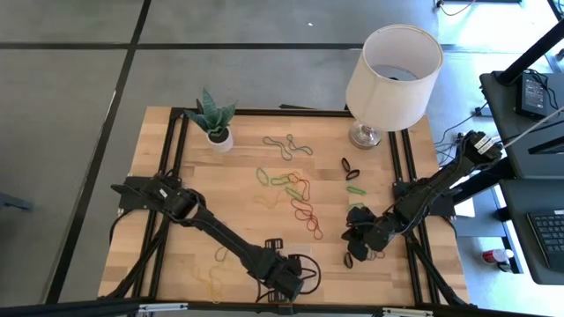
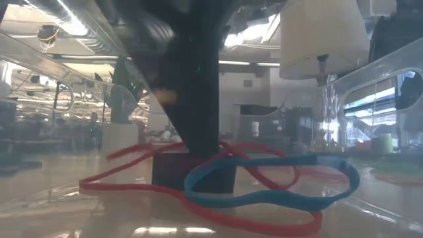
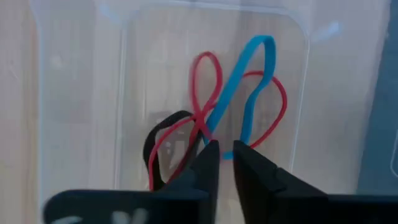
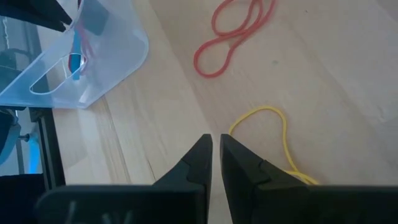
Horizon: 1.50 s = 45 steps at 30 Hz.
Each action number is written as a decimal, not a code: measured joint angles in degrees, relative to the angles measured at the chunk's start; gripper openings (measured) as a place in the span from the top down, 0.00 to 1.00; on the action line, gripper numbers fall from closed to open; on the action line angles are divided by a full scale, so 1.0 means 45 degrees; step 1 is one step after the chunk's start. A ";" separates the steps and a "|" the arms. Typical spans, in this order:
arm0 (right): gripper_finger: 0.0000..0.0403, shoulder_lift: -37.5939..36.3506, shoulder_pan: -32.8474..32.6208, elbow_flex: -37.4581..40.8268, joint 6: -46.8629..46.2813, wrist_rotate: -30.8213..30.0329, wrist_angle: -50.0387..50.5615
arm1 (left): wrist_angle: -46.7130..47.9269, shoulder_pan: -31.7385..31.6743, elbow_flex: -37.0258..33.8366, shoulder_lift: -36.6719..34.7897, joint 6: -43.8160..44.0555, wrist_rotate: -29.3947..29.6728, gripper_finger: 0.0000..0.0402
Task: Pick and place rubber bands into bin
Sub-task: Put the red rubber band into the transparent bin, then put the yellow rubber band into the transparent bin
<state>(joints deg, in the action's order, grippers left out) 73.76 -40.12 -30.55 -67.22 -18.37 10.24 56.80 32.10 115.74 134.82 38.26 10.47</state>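
Observation:
The clear plastic bin sits at the table's near edge. My left gripper reaches down into it, and the left wrist view shows its fingers a narrow gap apart over a red band, a blue band and a black band lying on the bin floor. In the low view the blue band and red band lie flat around the dark gripper. My right gripper, shut and empty, hovers over bare wood right of the bin, next to a yellow band and a red band. My left gripper points down into the bin from above. The blue band's near end lies right at the fingertips. I cannot tell whether they touch it. The band rests on the bin floor.
Many more bands are scattered over the table's middle and near left. A lamp stands at the far right corner and a small potted plant at the far left. Black rails run along both table sides.

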 joint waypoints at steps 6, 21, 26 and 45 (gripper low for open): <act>0.91 0.0000 0.0001 0.0000 0.0000 -0.0001 0.0018 | 0.0291 -0.0133 0.0006 -0.0455 -0.0133 0.0264 0.71; 0.91 0.0005 0.0005 0.0000 0.0010 -0.0005 0.0171 | 0.2514 -0.0495 0.0011 -0.3350 -0.0529 0.1216 0.69; 0.91 0.0001 0.0010 0.0000 0.0201 -0.0005 0.0186 | 0.3969 -0.0529 0.0011 -0.3731 -0.1808 0.1845 0.91; 0.92 0.0706 0.1121 -0.2610 0.3101 0.1603 0.7025 | -0.0128 -0.0216 -0.7550 -0.8346 -0.2937 0.2212 1.00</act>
<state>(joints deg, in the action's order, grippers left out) 76.93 -35.07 -42.29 -53.26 -11.16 41.85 56.22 31.13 81.77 97.26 25.05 20.43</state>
